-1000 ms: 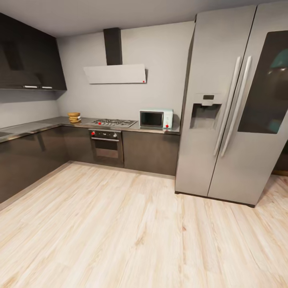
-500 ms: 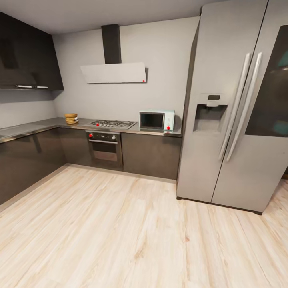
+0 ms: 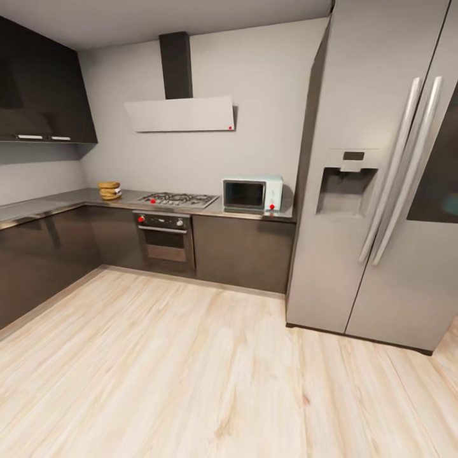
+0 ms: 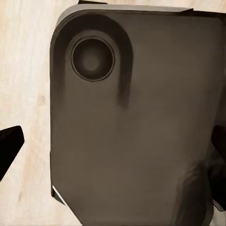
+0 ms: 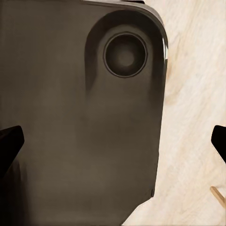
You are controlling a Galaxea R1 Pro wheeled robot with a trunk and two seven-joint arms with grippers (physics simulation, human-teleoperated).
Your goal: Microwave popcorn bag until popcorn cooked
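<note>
— Where is the bag?

— The crumpled golden-tan paper popcorn bag (image 3: 109,190) sits on the pale grey countertop (image 3: 63,201), left of the steel gas hob (image 3: 177,200). The small mint-blue microwave (image 3: 252,194) stands right of the hob, beside the tall silver fridge (image 3: 375,172).

— Any writing?

— None I can read; only red dots on the knobs.

— Your claws?

— Both spread wide: my left gripper (image 4: 113,150) and right gripper (image 5: 113,141) hang over my dark rounded base, fingertips at the frame edges, holding nothing.

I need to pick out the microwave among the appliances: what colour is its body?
Pale mint-blue microwave, with a dark glass door; clearest in the head view.
</note>
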